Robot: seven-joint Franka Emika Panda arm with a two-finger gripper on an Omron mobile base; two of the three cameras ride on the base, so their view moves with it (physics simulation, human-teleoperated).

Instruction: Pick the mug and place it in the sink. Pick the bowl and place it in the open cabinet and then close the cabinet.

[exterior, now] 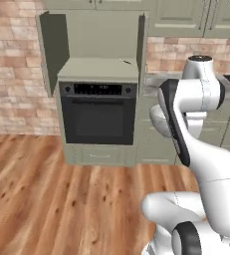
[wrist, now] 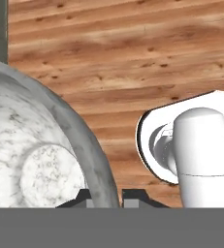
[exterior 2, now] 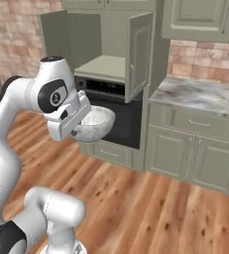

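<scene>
The marbled grey-white bowl (exterior 2: 95, 124) hangs in the air over the wooden floor, in front of the oven. My gripper (exterior 2: 77, 131) is shut on its near rim. In the hand view the bowl (wrist: 40, 150) takes up the left side, and its rim passes between my gripper's (wrist: 106, 196) two dark tips. The sage-green cabinet (exterior: 99, 67) above the oven stands with both tall doors swung open and its shelf bare; its right door (exterior 2: 138, 54) juts out toward me. The bowl is lower than that shelf and short of it. The mug and the sink are out of view.
A black built-in oven (exterior: 97, 112) sits under the open cabinet, with a drawer (exterior: 100, 155) below it. To the right runs a marble counter (exterior 2: 205, 96) over shut base cabinets (exterior 2: 185, 149). Brick wall lies to the left, and wooden floor (exterior: 47, 199) spreads in front.
</scene>
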